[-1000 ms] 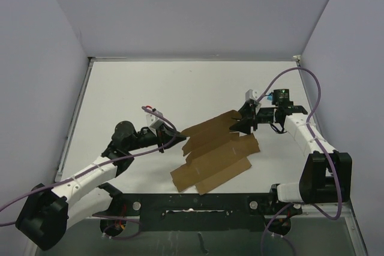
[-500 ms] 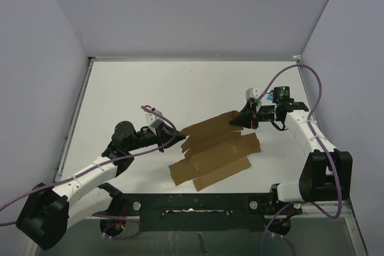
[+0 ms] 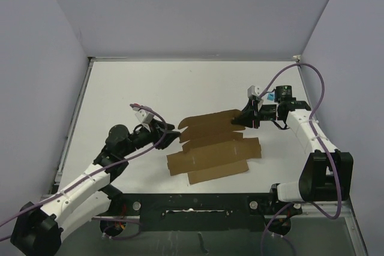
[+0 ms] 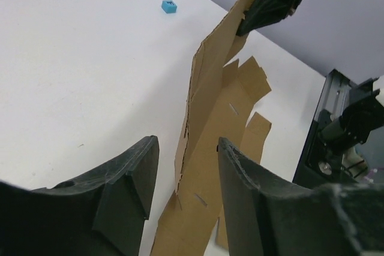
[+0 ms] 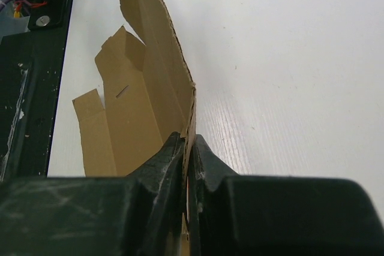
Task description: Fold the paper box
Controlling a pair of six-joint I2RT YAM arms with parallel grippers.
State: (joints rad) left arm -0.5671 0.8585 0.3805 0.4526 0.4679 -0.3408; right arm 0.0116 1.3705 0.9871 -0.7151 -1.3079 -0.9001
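Top external, flat brown paper box (image 3: 210, 154), right jaws pinching its raised edge, left jaws parted.

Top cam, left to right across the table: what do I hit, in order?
Left arm base → left fingers, open → cardboard sheet → right fingers, shut on the sheet's upper right edge → right arm base.
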